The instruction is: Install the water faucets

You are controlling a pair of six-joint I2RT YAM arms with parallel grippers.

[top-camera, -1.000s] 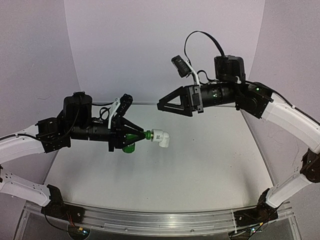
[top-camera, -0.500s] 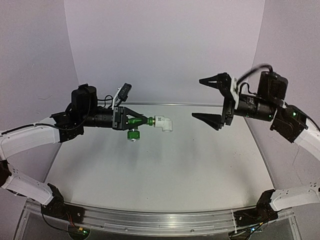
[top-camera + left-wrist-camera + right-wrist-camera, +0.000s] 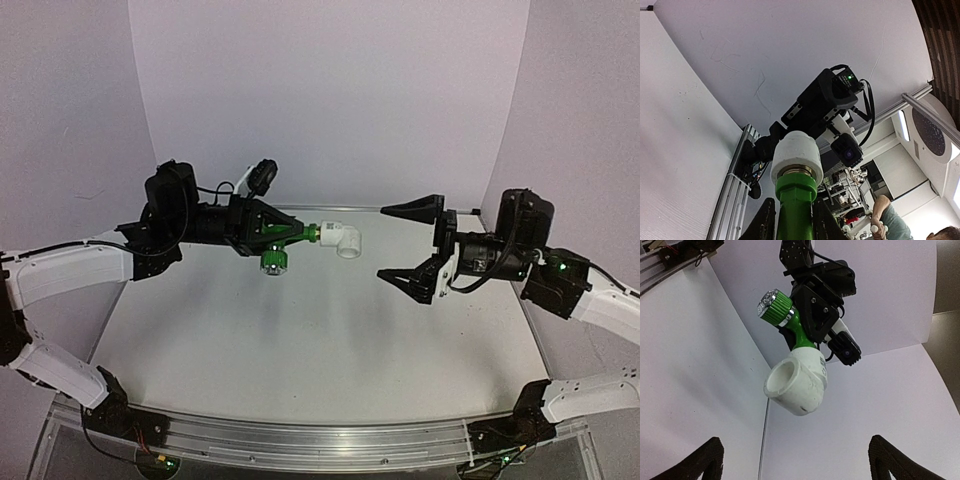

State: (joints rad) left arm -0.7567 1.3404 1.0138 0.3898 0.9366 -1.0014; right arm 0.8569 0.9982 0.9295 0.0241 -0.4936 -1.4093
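**A:** How is the faucet described, nearest part first?

**B:** From the right wrist view, the white fitting (image 3: 797, 382) is met first. It is a stubby elbow, and its round open mouth is turned towards the lens. Behind it, the green tap (image 3: 799, 337) is joined to its other end. A round ribbed knob (image 3: 772, 306) with a silvery face is carried on a side stem.

**A:** Where is it found?

**B:** It is held in the air above the table (image 3: 300, 340), left of centre and roughly level. The white end is pointed at the right arm, and in the overhead view the knob is shown on the near side.

**A:** And the claws?

**B:** The left gripper (image 3: 300, 234) is clamped on the green tap's body. In the left wrist view its fingers (image 3: 765, 225) are seen pressed against either side of the green stem. The right gripper (image 3: 382, 243) is spread wide, with nothing held or touched. It is kept apart from the white fitting and faces it, and only its two dark fingertips are shown at the bottom of its own camera's view.
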